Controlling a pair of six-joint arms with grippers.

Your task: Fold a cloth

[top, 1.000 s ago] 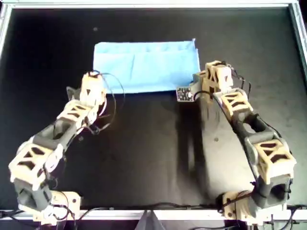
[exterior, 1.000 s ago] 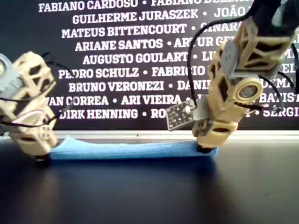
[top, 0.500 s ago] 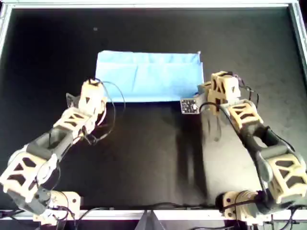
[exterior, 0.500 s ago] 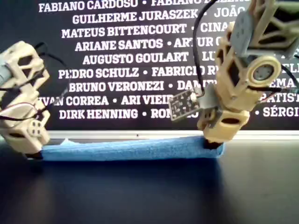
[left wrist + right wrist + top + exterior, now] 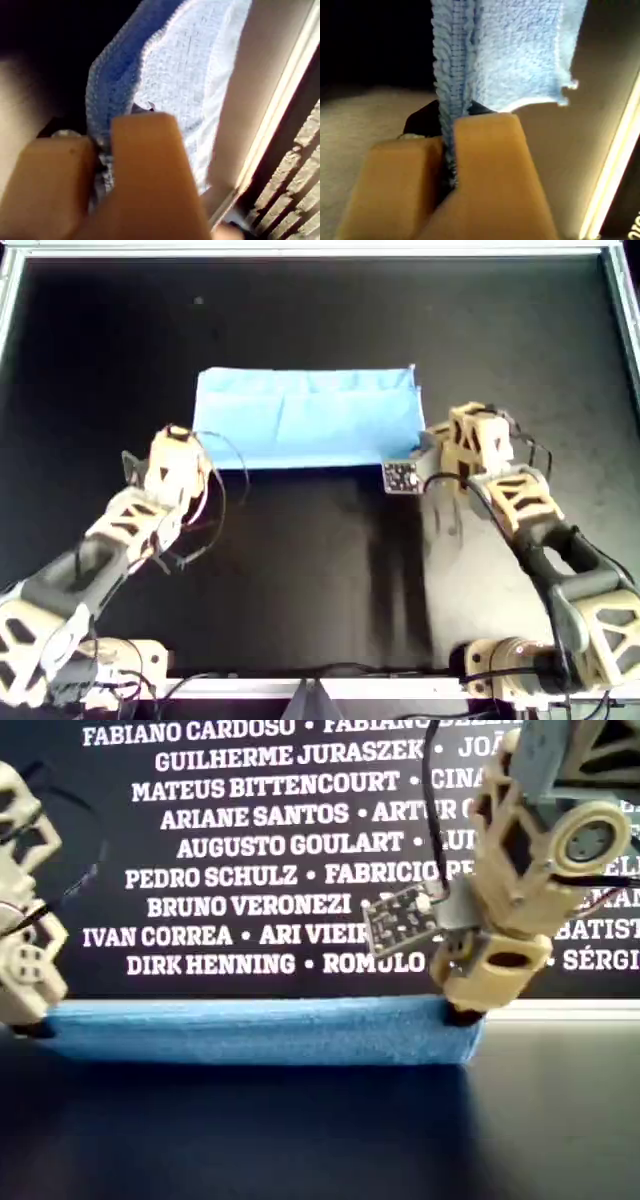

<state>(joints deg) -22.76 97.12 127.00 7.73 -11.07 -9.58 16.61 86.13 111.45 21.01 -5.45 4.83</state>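
Observation:
The light-blue cloth (image 5: 310, 415) lies as a wide folded rectangle on the black table, slightly beyond the middle of the overhead view. My left gripper (image 5: 192, 455) is shut on the cloth's near corner at the overhead view's left. The left wrist view shows that gripper (image 5: 102, 165) pinching the cloth's (image 5: 200, 75) edge. My right gripper (image 5: 430, 445) is shut on the near corner at the overhead view's right. In its wrist view that gripper (image 5: 449, 160) clamps the doubled hem of the cloth (image 5: 520, 55). In the exterior view the cloth (image 5: 260, 1032) is a blue band between the left gripper (image 5: 35, 1025) and the right gripper (image 5: 462, 1015).
A metal frame rail (image 5: 620, 340) borders the black table. A small circuit board (image 5: 401, 477) sticks out from the right arm beside the cloth's corner. A dark banner with white names (image 5: 250, 850) hangs behind the table in the exterior view.
Both grippers have moved toward the table's near side, drawing the cloth with them. In the exterior view the blue band has grown taller and wider.

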